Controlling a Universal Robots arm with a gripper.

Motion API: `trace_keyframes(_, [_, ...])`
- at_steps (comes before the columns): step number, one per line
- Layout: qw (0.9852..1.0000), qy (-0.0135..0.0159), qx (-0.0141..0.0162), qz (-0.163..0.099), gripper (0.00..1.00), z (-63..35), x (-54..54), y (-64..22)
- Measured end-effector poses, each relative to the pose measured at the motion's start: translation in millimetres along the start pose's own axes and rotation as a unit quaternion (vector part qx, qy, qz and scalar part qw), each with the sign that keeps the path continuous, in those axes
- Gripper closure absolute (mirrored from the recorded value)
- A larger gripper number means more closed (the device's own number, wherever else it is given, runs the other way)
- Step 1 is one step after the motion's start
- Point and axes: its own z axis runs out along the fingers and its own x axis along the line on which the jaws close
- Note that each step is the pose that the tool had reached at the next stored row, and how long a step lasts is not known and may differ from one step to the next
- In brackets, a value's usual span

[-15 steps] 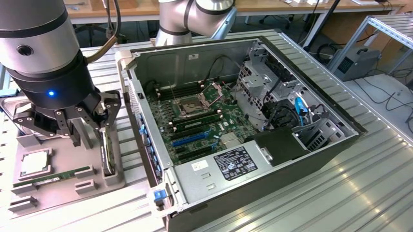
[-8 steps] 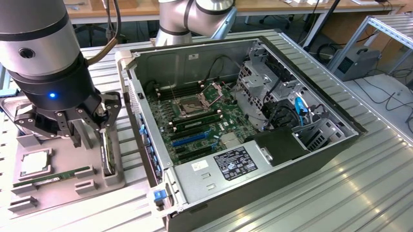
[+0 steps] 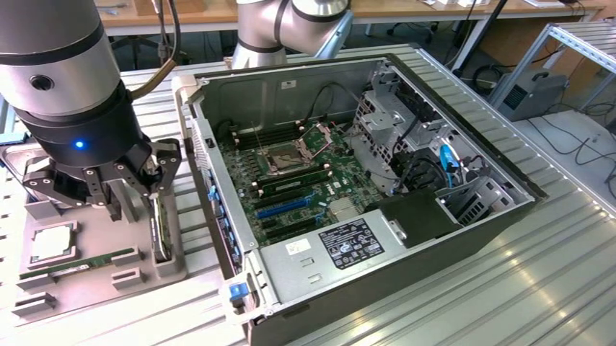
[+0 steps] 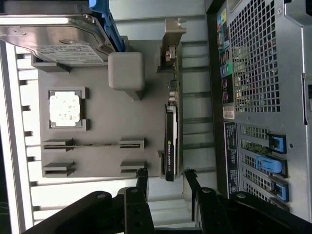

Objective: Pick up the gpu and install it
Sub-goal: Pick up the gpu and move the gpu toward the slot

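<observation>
The gpu [image 4: 170, 141] is a thin black card standing on its edge in a slot of the grey holder tray [image 4: 97, 161], with its silver bracket [image 4: 173, 44] at one end. In the exterior view the gpu [image 3: 166, 232] sits on the tray side nearest the computer case. My gripper [image 4: 165, 178] hangs above the card's end away from the bracket, open. One black finger [image 4: 142, 178] is on each side of the card's line, and neither touches it. From outside, the gripper [image 3: 133, 200] hovers low over the tray, holding nothing.
The open computer case [image 3: 462, 216] lies at the exterior view's right of the tray, with its motherboard and a blue slot [image 3: 284, 207] exposed. The tray also holds a hard drive [image 4: 53, 34], a processor chip [image 4: 64, 108], a RAM stick [image 4: 92, 145] and a grey block [image 4: 126, 70].
</observation>
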Motion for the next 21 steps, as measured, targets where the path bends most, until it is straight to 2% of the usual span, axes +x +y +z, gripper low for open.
trace_keyframes(21, [1.0000,0.0000,0.0000,0.000,0.58,8.3,0.2,-0.2])
